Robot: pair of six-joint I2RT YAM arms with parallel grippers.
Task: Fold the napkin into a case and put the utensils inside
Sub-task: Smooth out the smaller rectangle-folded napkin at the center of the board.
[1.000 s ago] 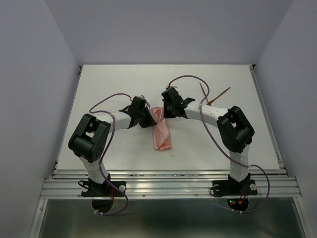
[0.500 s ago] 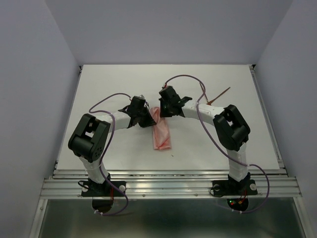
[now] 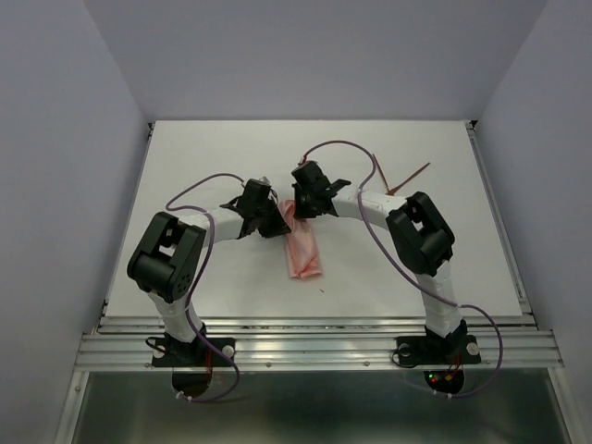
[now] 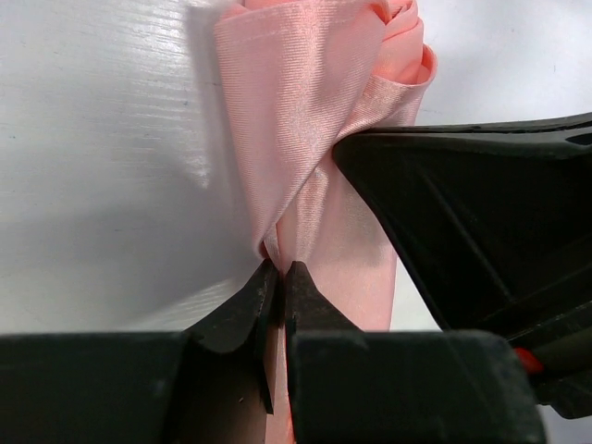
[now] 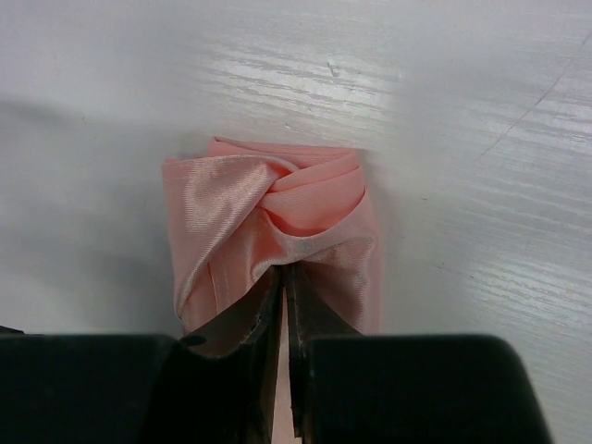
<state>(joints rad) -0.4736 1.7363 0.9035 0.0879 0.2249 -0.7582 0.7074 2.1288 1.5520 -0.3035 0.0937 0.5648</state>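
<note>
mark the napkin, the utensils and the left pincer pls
napkin [image 3: 305, 254]: top external view, middle of the folded strip.
utensils [image 3: 413, 176]: top external view, shaft of the clearly visible stick.
left pincer [image 4: 280, 273]: left wrist view, between its closed tips, pinching the napkin.

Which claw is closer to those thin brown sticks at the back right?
Right. The right gripper grips the far end of the pink napkin on the side facing the sticks; the left gripper grips it from the opposite side, farther from them.

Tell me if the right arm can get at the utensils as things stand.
Probably not yet: the right pincer is shut on the napkin and must let go first. The utensils lie uncovered on the table just beyond that arm.
</note>
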